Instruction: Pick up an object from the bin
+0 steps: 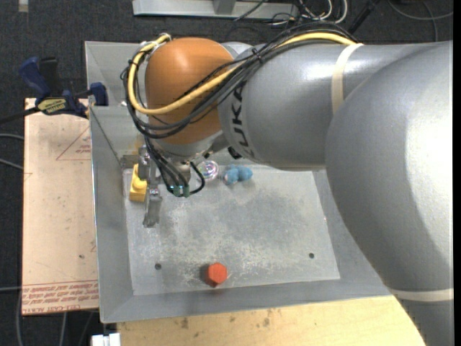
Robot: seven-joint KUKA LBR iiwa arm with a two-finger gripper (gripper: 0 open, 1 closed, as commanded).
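Observation:
My gripper point(151, 215) hangs below the orange wrist cover at the left side of the bin, its tip down near the floor. A small yellow block point(137, 187) lies right beside it, against the bin's left wall, partly hidden by the gripper body. A clear round thing point(209, 169) sits just to the gripper's right, under the wrist. A small light-blue lumpy thing point(238, 174) lies a little farther right.
A small red block point(215, 273) lies near the front wall of the bin, well below the gripper. The big grey arm covers the bin's right side and back. Cables loop round the wrist cover.

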